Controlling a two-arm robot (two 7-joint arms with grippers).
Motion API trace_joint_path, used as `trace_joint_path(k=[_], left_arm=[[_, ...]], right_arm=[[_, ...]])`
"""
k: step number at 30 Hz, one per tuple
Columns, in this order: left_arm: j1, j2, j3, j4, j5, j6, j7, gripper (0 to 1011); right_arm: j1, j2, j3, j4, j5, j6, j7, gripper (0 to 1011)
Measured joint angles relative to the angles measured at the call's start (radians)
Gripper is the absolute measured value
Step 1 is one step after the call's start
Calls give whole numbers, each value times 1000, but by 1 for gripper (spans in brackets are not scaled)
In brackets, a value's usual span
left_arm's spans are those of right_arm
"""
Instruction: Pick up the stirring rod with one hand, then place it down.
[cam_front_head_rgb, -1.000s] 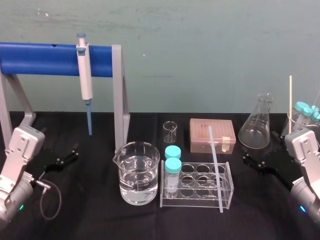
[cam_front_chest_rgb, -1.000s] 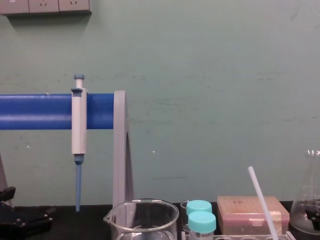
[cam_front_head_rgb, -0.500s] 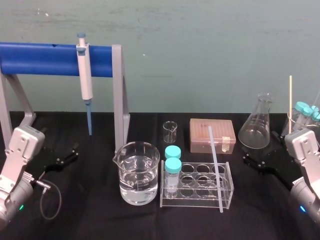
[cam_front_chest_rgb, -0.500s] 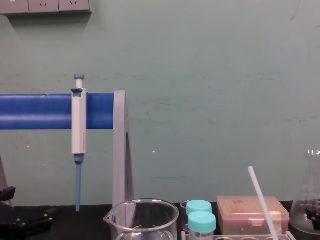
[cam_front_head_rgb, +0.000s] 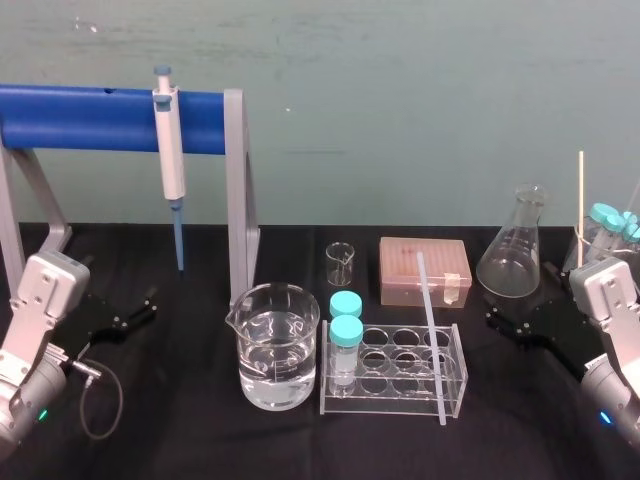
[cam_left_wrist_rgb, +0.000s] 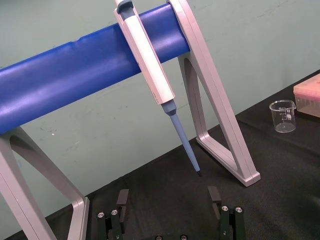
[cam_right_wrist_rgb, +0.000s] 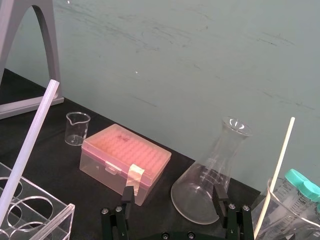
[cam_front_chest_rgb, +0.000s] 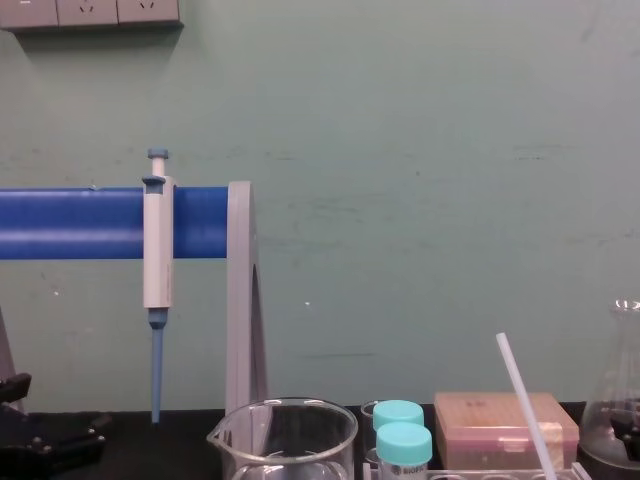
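Both arms are low and out to the sides, nothing in hand. The right gripper is spread wide and empty. The left gripper is spread just the same, well away on the far side of the beaker. The stirring rod lies off to the right gripper's left, propped at a slant on the test tube rack. Its top end leans away from the robot and its lower end is at the rack's near corner. The right arm is clearly the closer one, I'd say; it would need to swing left and close across that slanted shaft, not along it.
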Motion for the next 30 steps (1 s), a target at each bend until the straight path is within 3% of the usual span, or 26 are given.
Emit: trace_joint_path(k=[10,16,22,26,27,30], left_arm=[[0,0,0,0,0,0,0,1000],[0,0,0,0,0,0,0,1000],[0,0,0,0,0,0,0,1000],[0,0,0,0,0,0,0,1000],[0,0,0,0,0,0,0,1000],[0,0,0,0,0,0,0,1000]], right_arm=[[0,-1,2,0,0,0,1,1000],[-9,-5,38,-6,40,0,35,1000],[-67,19,121,-82,200,48,138,1000],[-129,55,193,-167,355,127,242,1000],[-129,55,193,-167,355,127,242,1000],[-164,79,229,-224,440,188,313,1000]])
